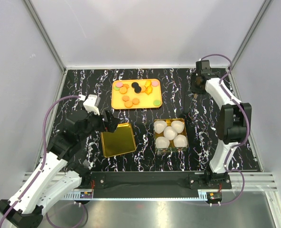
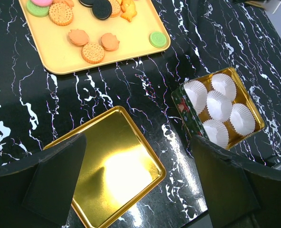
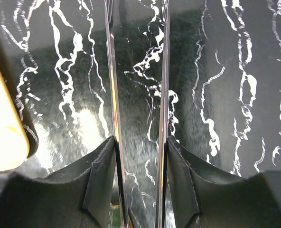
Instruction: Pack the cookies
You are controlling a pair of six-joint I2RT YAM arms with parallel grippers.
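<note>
Cookies (image 1: 126, 98) (image 2: 93, 52) are spotted on the tray (image 1: 143, 106) (image 2: 131, 35), mostly orange, with 2 black ones near its far edge and pink and green ones toward its corners. On the arms' side of the tray's left half, the gold lid (image 1: 119, 142) (image 2: 117, 156) is laid flat. The left gripper (image 1: 109, 122) (image 2: 140, 190) is held over it, fingers spread wide around bare air. On the arms' side of the tray's right corner the tin (image 1: 172, 150) (image 2: 181, 102) is set, with 5 white cups (image 1: 170, 132) (image 2: 219, 105) packed inside. Right of the tray, the right gripper (image 1: 196, 93) (image 3: 139, 142) is poised over the table (image 1: 83, 85), fingers clamped on thin metal tongs (image 3: 113, 95), with the tray's rim seen just alongside
</note>
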